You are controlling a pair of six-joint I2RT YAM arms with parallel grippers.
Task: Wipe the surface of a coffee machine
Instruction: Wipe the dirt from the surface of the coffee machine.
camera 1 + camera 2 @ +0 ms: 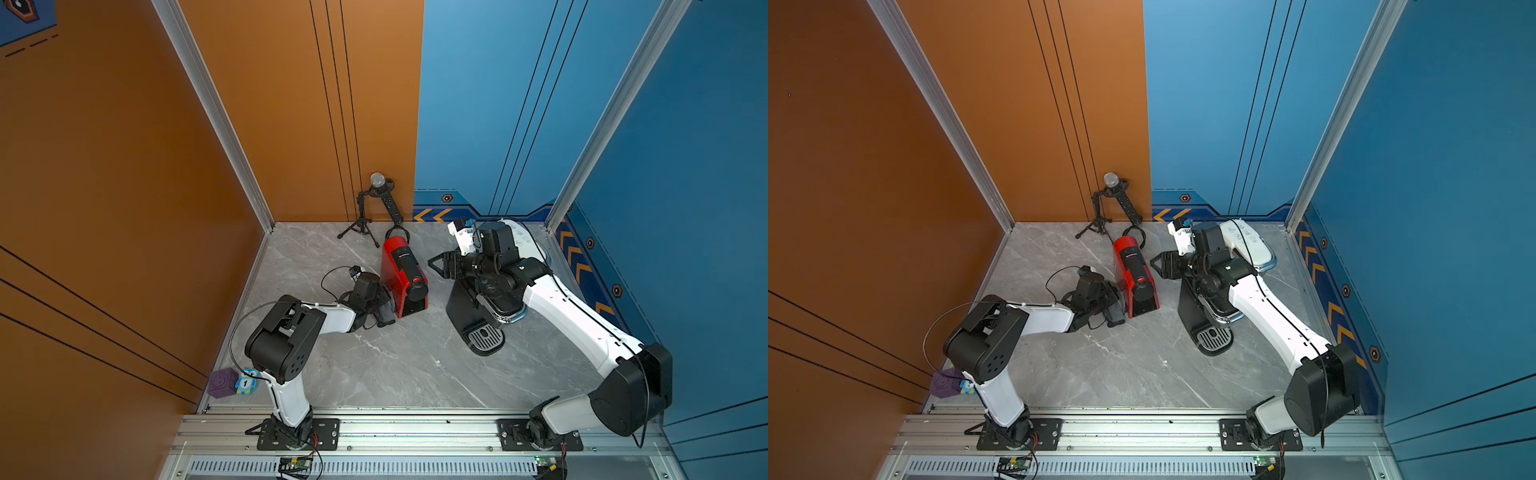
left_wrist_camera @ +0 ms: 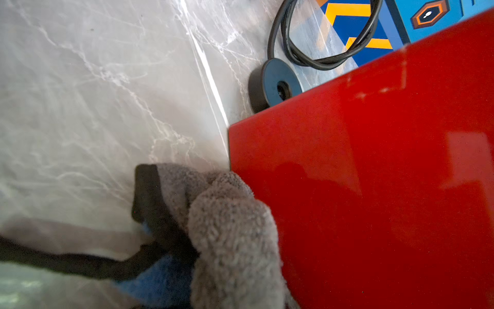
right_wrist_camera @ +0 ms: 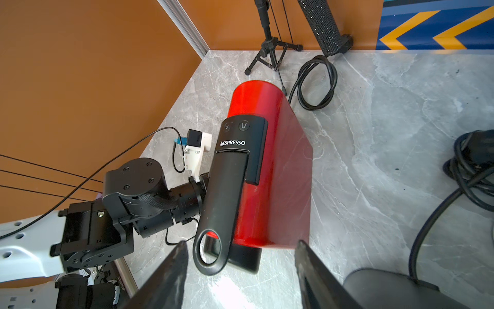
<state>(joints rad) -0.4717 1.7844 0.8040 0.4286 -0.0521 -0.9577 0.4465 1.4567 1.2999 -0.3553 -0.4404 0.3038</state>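
Note:
A red coffee machine (image 1: pixel 403 274) (image 1: pixel 1136 276) (image 3: pixel 267 174) with a black top and lever stands mid-table. My left gripper (image 1: pixel 379 305) is shut on a grey cloth (image 1: pixel 385 314) (image 1: pixel 1116 314) (image 2: pixel 230 227) that is pressed against the machine's glossy red side panel (image 2: pixel 374 174), low down near the table. The cloth hides the fingertips. My right gripper (image 1: pixel 436 264) (image 1: pixel 1158 264) (image 3: pixel 242 243) is open and holds nothing. It hovers just off the machine's other side, its fingers pointing at the front end.
A black coffee machine (image 1: pixel 478 316) (image 1: pixel 1200 316) with a drip grille stands under my right arm, a white lidded container (image 1: pixel 523 239) behind it. A microphone on a tripod (image 1: pixel 365 216) and a coiled cable (image 3: pixel 315 83) sit by the back wall. A purple cube (image 1: pixel 222 382) lies front left.

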